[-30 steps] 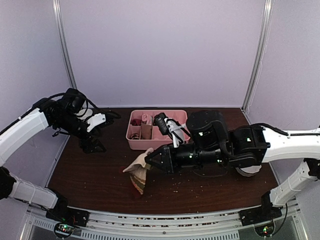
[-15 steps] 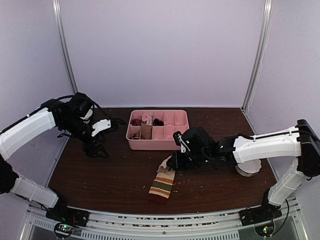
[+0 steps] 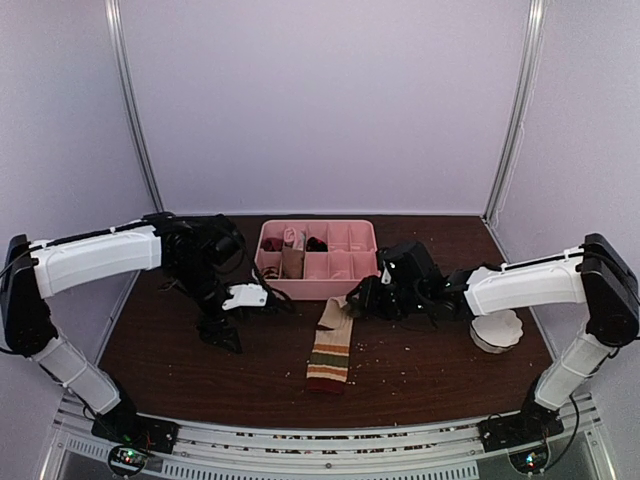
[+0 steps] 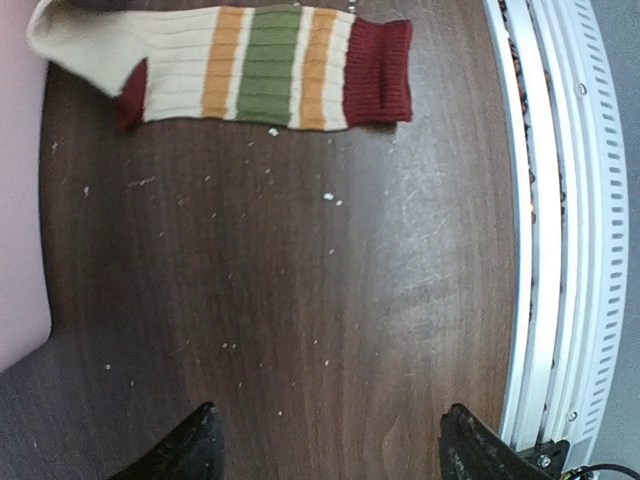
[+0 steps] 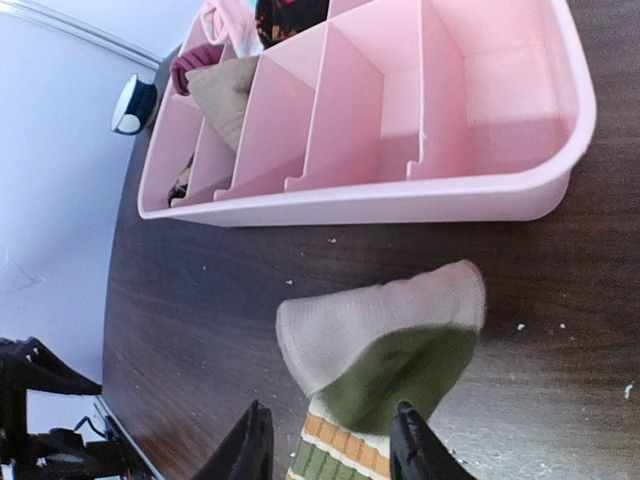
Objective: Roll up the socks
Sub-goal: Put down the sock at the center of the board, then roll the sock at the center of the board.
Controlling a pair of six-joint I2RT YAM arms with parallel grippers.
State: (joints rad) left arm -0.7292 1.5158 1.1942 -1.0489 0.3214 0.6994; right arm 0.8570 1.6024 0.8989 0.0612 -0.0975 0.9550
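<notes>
Striped sock [image 3: 330,352], toe inside parted right pincer [image 5: 332,410], left pincer [image 4: 330,412] wide, empty, tips in view

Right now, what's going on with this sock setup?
The striped sock lies stretched flat on the table in front of the pink tray. The right pincer stands open over its toe end. The left pincer hovers open and empty to the side. No rolling has begun yet.

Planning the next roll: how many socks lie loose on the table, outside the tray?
1: the striped sock, in front of the pink tray. Fabric bundles in the tray's left compartments may be more.
</notes>
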